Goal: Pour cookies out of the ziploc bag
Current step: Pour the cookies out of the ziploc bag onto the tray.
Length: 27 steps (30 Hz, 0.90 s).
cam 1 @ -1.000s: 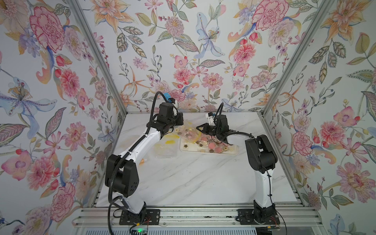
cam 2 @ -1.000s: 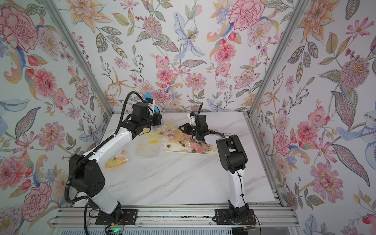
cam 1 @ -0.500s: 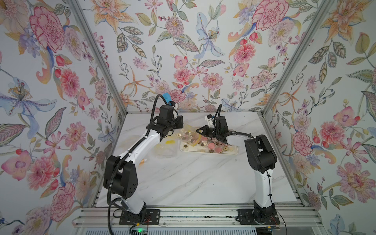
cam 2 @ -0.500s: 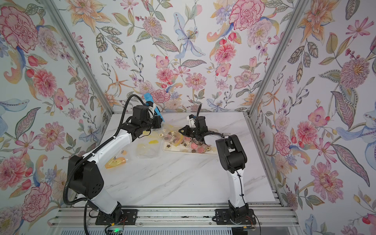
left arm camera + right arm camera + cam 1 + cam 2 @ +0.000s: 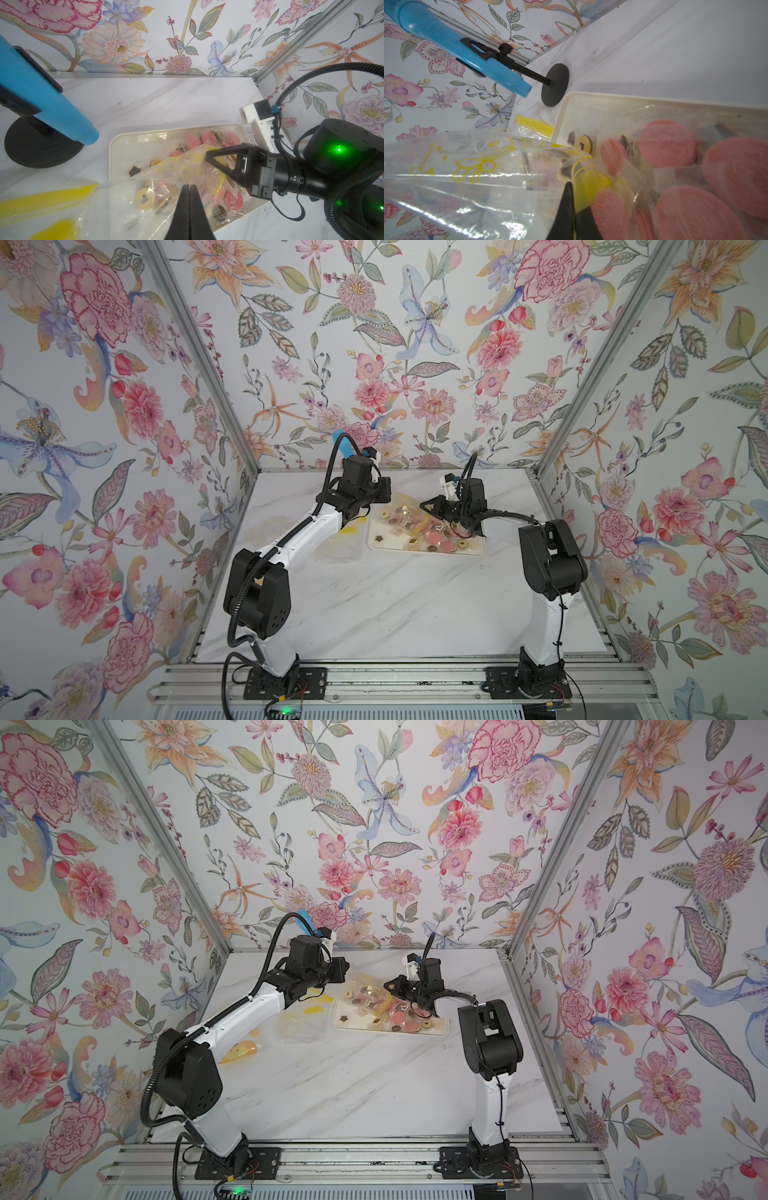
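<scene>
Hanging over the tray (image 5: 113, 143), the ziploc bag (image 5: 162, 176) is clamped by left hand (image 5: 189, 185) and right hand (image 5: 207, 154); cookies (image 5: 144, 200) left inside could easily be dumped onto the surface (image 5: 166, 99) if the film slips.

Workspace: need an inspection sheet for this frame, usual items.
Surface: white marbled tabletop, no spills seen.
Job's things: ziploc bag held over a cream tray; cookies in the tray, others inside the bag.
Clutter: spare bags left of the tray; blue cylinder on a black stand at the back.
Grippers: left gripper shut on the bag; right gripper shut on its yellow edge.
Cables: black conduit along the arms, clear of the tray.
Surroundings: floral walls, metal frame.
</scene>
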Tool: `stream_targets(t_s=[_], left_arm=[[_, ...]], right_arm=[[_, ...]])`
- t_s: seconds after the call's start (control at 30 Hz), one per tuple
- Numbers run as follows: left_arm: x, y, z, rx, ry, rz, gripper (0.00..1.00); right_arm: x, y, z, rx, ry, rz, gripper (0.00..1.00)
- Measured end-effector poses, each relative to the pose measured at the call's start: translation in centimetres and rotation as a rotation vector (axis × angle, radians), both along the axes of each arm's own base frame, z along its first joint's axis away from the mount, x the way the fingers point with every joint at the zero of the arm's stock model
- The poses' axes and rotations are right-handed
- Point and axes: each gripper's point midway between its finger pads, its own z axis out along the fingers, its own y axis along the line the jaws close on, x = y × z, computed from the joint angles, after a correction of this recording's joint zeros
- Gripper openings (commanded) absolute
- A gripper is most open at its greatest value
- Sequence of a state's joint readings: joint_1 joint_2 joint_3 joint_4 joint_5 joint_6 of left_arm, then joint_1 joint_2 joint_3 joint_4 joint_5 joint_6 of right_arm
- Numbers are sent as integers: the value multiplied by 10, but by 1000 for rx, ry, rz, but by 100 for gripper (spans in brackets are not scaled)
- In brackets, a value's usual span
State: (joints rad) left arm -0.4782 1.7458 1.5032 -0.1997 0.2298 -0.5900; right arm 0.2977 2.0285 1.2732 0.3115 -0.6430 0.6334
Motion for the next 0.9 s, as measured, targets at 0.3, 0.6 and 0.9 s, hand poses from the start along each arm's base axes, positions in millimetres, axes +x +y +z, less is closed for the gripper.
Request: stream_targets(t_s=[0.3, 0.6, 0.9], left_arm=[[2, 16, 14, 48, -21, 24, 0], [-8, 38, 25, 68, -34, 61, 0], [-12, 47, 16, 74, -20, 73, 0]], right_arm=[[-13, 29, 7, 28, -4, 79, 0], [-16, 70, 5, 53, -8, 158, 0], [-16, 80, -1, 48, 6, 170, 0]])
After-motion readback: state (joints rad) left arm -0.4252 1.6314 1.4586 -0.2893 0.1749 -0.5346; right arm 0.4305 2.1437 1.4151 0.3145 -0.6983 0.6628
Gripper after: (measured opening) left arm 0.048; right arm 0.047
